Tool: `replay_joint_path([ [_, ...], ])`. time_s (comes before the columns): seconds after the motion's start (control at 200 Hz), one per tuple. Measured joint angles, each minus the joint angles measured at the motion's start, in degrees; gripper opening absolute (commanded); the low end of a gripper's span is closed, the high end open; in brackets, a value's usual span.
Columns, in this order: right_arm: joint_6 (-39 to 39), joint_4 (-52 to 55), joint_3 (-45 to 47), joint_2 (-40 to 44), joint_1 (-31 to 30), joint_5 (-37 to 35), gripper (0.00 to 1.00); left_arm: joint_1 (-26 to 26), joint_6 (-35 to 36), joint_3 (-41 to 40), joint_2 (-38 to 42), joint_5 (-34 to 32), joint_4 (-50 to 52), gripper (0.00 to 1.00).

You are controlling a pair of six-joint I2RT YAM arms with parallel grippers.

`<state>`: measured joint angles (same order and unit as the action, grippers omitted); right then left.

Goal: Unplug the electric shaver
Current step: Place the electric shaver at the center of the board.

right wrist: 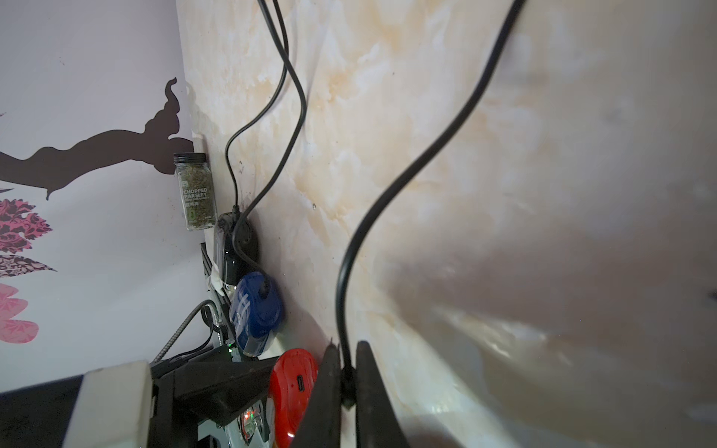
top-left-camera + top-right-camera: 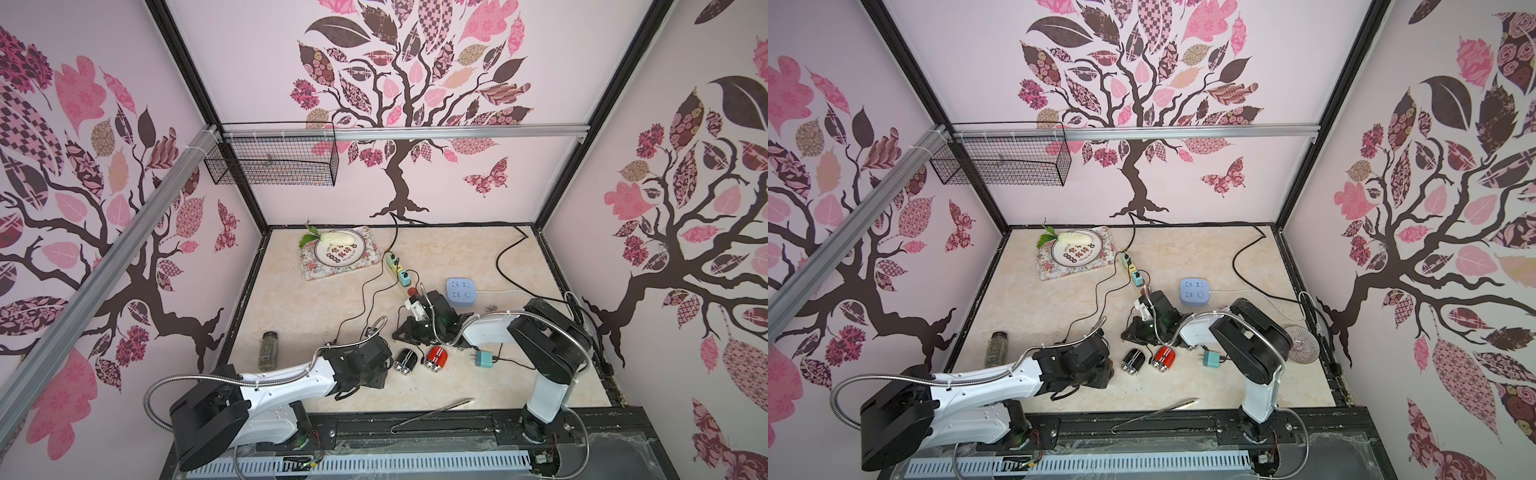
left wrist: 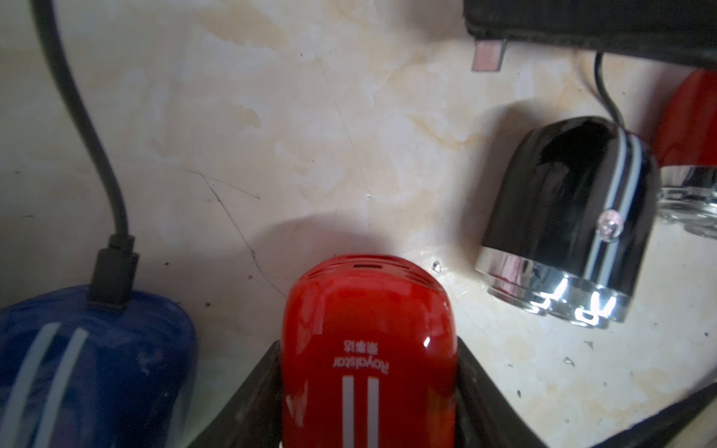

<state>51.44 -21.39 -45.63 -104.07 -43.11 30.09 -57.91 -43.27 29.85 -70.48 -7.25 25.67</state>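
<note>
Now the left gripper (image 3: 368, 345) clamps the red shaver (image 3: 368, 306) — right gripper (image 1: 347, 345) just beside, pinching a black cable (image 1: 388, 194).

Glossy plastic red shaver (image 3: 368, 349); black shaver (image 3: 570, 217) glossy, chrome head; matt black cable (image 1: 341, 310); smooth marble-look tabletop (image 3: 310, 135).

left arm (image 2: 286, 376) lies low, reaching from its near base toward the middle, wrist nearly level. left gripper (image 3: 368, 343) is half spread, fingers (image 3: 256, 391) pressed against both sides of a red shaver (image 3: 368, 310). right arm (image 2: 548, 345) rises from its base, bends at the elbow and reaches inward, wrist low. right gripper (image 1: 346, 349) is pinched tight on a cable (image 1: 406, 172).
</note>
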Motion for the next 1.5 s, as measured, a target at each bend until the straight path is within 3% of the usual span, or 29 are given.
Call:
replay_joint_path([
  [0.675,-0.46,2.36,-1.31,-0.85,-1.03,-0.57,0.17,-0.26,-0.37,3.89,-4.92,-1.57,2.27,0.48],
  [1.13,-2.38,5.68,-1.42,0.13,-1.03,-1.86,0.33,-0.48,-0.44,4.66,-5.81,-1.79,3.08,0.65],
  [1.395,-3.69,8.31,-1.70,5.16,-1.01,-3.06,0.38,-1.55,-0.55,5.73,-7.48,-2.99,4.20,0.68],
  [1.5,-4.04,9.33,-1.73,6.78,-1.01,-3.54,0.45,-1.79,-0.74,5.79,-7.48,-3.21,4.59,0.69],
])
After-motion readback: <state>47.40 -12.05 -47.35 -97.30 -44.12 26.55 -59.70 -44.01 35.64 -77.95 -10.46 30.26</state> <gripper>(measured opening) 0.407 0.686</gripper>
